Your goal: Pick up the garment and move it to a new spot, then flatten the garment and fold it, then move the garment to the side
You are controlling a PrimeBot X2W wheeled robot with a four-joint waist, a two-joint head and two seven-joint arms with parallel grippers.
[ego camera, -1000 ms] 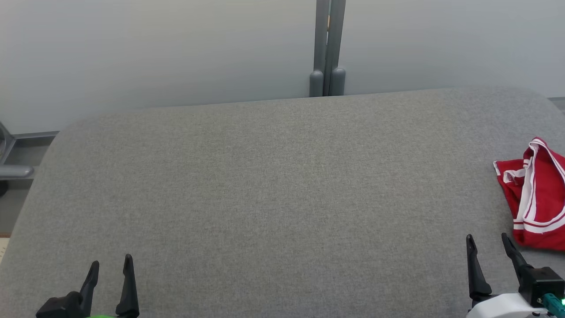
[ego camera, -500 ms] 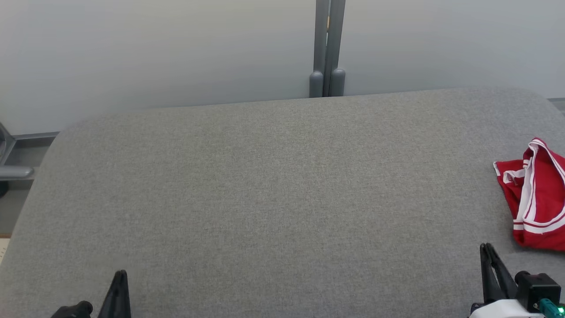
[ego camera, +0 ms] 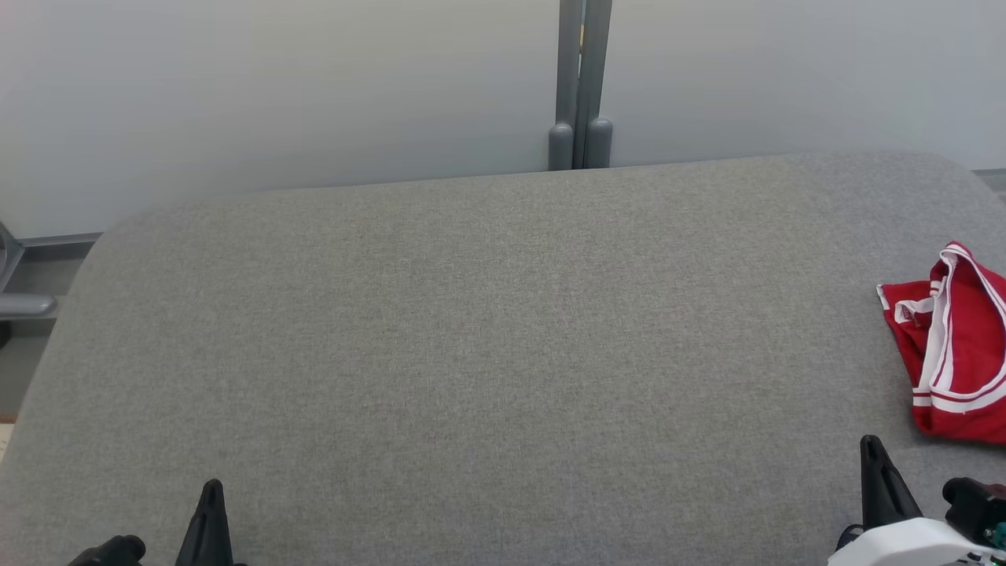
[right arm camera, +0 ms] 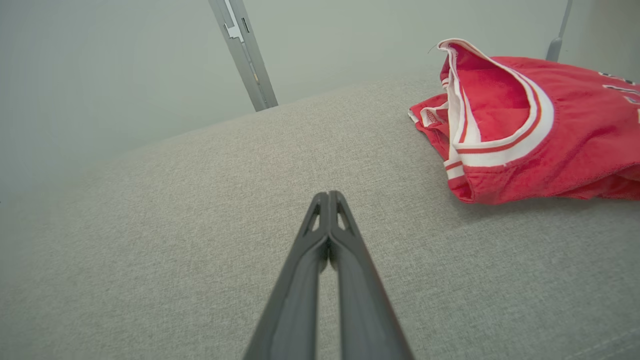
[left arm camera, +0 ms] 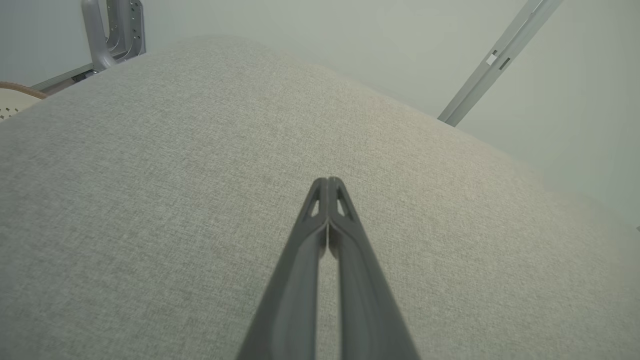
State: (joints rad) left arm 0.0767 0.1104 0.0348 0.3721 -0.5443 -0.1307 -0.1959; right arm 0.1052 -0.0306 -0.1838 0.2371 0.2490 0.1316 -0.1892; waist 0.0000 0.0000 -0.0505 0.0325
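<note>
Crumpled garment (ego camera: 963, 346) at the bench's (ego camera: 471, 354) right edge, trimmed opening facing inward — right part cropped, long axis unclear. Pinched closed, empty: left tool (left arm camera: 328, 180), right tool (right arm camera: 328, 194).

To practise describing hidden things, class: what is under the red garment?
The red garment lies crumpled on the grey padded surface, which shows beside it. Anything beneath its folds is covered and cannot be seen.

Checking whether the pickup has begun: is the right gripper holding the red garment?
No, the right gripper has its jaws shut on nothing, and the red garment lies apart from it on the grey surface.
</note>
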